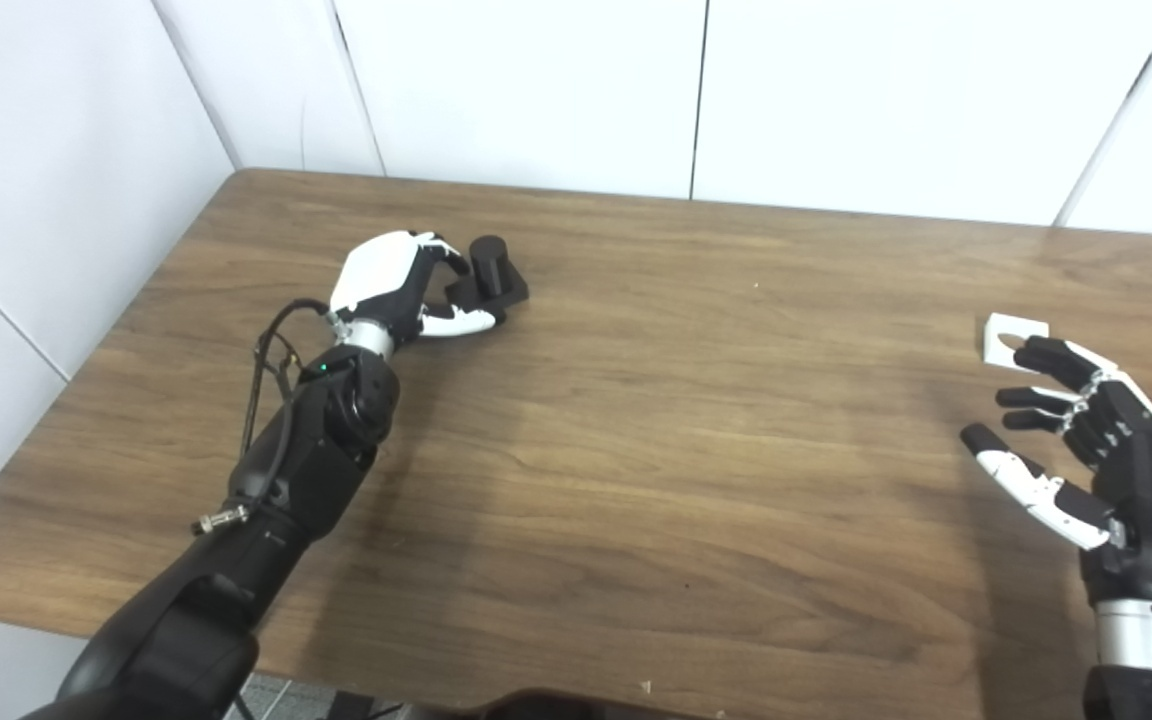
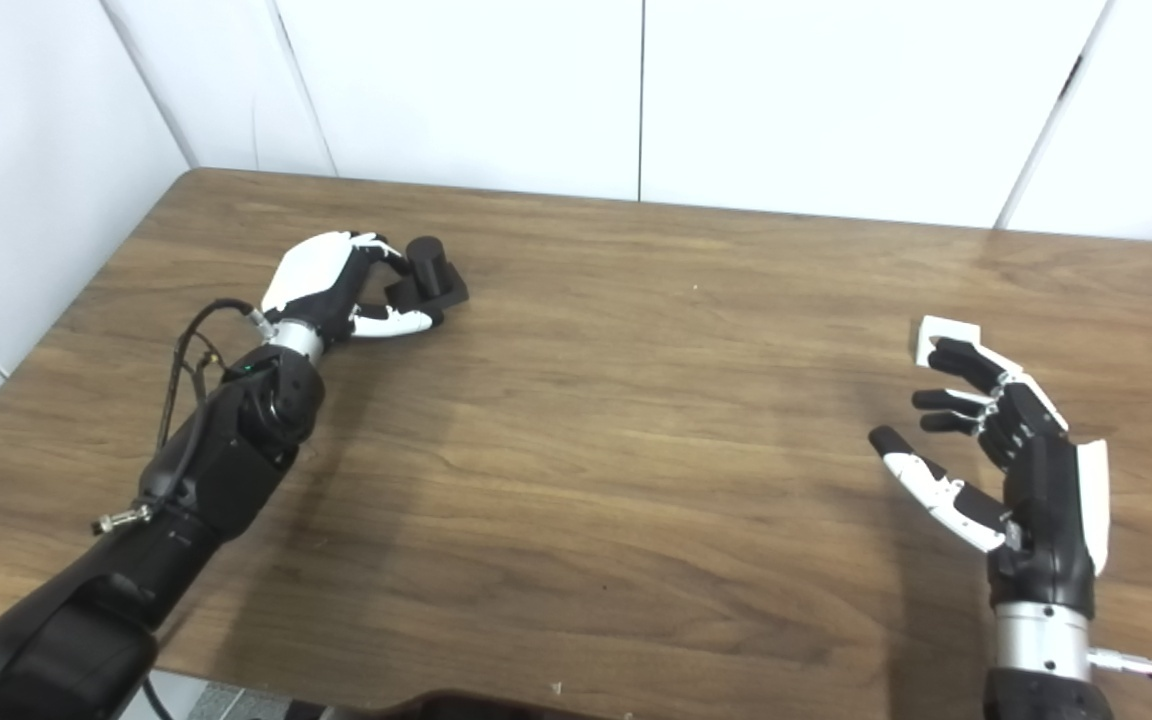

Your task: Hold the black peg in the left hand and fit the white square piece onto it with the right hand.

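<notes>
The black peg (image 1: 492,270), a short cylinder on a square base, stands on the table at the far left. My left hand (image 1: 391,285) is curled round it: fingers against the cylinder, the white thumb along the near side of the base. At the right edge the white square piece (image 1: 1008,332) with a hole in it lies flat on the table. My right hand (image 1: 1101,450) hovers just in front of it, open and spread, its upper fingertips overlapping the piece's near corner. In the right eye view the peg (image 2: 428,270) and the piece (image 2: 939,332) show the same.
The wooden table (image 1: 656,470) stretches wide between the two hands. White wall panels stand close behind its far edge and along its left side. A cable loops beside my left forearm (image 1: 271,400).
</notes>
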Motion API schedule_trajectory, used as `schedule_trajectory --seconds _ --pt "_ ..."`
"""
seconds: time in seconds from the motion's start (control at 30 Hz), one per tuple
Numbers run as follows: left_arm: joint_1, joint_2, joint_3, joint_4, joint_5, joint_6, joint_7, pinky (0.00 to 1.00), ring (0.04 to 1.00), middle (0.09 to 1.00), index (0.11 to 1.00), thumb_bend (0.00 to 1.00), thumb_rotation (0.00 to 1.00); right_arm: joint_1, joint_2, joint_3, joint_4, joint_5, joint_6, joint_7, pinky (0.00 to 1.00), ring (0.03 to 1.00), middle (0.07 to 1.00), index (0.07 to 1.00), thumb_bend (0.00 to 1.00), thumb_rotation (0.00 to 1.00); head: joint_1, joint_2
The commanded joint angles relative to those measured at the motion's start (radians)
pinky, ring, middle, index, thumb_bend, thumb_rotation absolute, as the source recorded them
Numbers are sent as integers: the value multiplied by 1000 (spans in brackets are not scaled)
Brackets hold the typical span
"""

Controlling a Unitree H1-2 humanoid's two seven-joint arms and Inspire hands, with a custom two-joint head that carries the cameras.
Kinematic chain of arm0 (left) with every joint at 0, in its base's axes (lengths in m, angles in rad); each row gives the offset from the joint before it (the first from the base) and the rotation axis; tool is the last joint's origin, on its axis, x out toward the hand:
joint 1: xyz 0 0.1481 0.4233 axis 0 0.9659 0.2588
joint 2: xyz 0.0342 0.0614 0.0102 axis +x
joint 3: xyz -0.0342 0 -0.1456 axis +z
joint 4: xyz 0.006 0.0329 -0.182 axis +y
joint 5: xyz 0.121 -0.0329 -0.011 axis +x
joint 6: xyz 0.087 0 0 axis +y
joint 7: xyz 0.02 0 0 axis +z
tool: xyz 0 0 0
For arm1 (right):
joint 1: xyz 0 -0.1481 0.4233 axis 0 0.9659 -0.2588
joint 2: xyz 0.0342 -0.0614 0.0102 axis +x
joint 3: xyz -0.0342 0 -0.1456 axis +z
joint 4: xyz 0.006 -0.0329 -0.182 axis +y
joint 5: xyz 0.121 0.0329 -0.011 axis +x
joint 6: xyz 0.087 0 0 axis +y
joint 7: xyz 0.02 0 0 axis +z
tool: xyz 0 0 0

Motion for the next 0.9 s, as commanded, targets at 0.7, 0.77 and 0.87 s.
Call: schedule_trajectory --seconds 0.7,0.77,0.87 --pt "-1 -15 -34 43 -3 -25 -25 934 927 870 487 516 89 -12 5 -14 -34 -19 -25 -13 566 640 740 729 485 102 -1 7" --pt "-1 -14 -35 40 -3 -27 -26 943 929 870 487 515 90 -11 6 -14 -32 -18 -27 -12 568 640 740 730 482 89 -4 5" --pt "6 -10 -32 21 -12 -39 -30 957 933 877 489 516 91 -10 10 -14 -35 -12 -24 -12 568 642 740 730 485 116 -4 4"
